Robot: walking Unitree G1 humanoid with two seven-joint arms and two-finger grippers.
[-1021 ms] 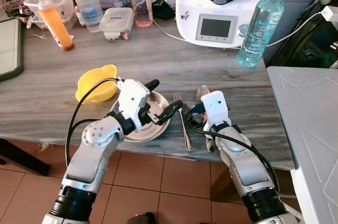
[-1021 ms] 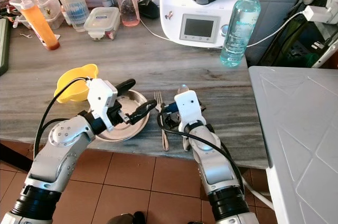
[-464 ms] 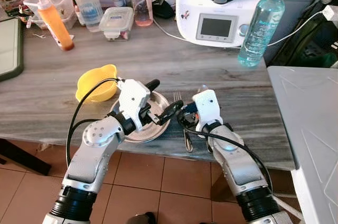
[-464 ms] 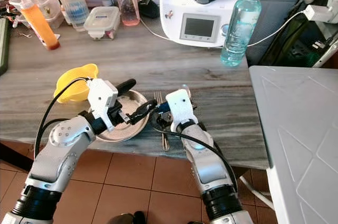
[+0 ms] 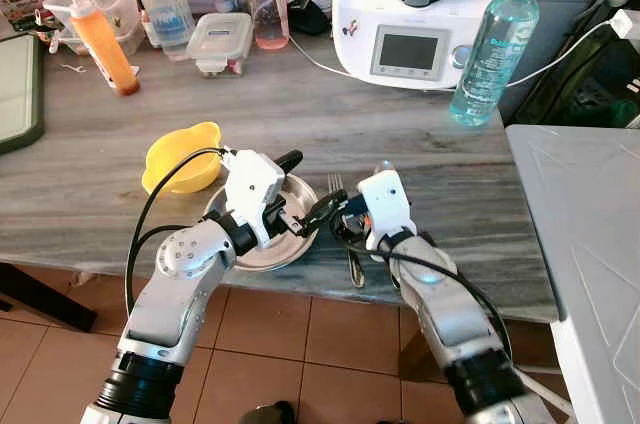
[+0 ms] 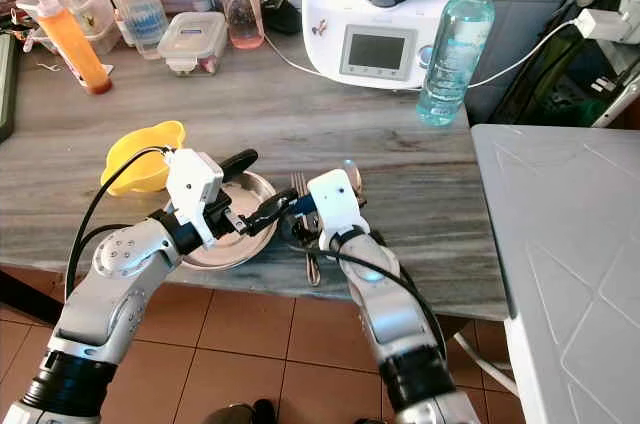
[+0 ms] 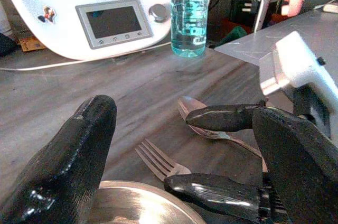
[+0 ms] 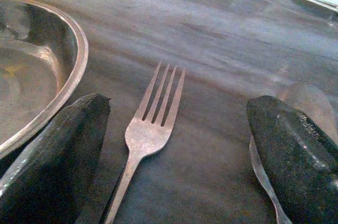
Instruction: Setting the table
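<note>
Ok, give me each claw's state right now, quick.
Left claw: open, empty, over the steel plate.
Right claw: open, empty, fingers either side of the fork, not gripping it.

left gripper [image 5: 304, 212] fingers spread, right gripper [image 8: 174, 155] likewise

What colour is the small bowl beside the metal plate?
Yellow. The bowl sits on the counter just off the steel plate's far-left rim; the left eye view shows it best.

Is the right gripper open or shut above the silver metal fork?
Open: the right gripper has its fingers spread either side of the silver metal fork.
</note>
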